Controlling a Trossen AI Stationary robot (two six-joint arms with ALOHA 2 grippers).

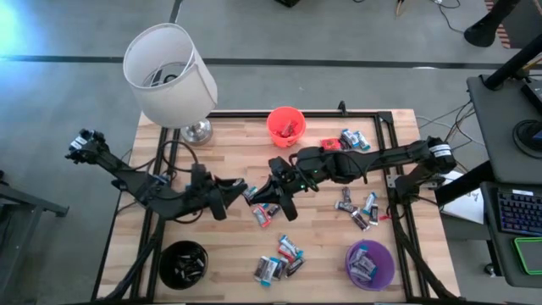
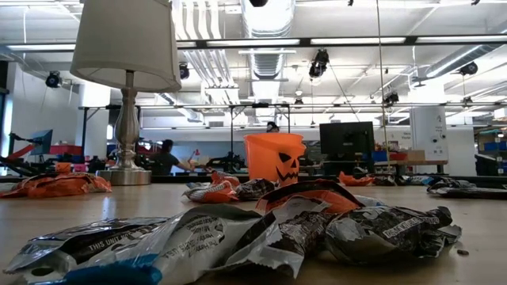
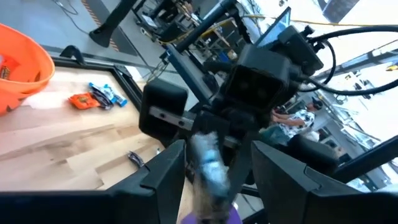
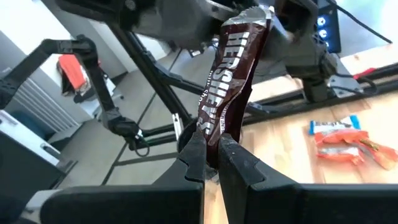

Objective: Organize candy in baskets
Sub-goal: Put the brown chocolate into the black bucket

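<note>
Right pincer (image 4: 211, 146) pinches one candy (image 4: 233, 68); three baskets (image 1: 286, 124).

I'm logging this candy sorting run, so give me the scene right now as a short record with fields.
right gripper: shut on a dark brown candy bar, mid-table
left gripper: open, facing the right gripper, jaws either side of the bar's far end
orange basket: table's far edge, some candy inside
purple basket: near right corner, candy inside
black basket: near left corner
loose candy: several small piles on the table
</note>
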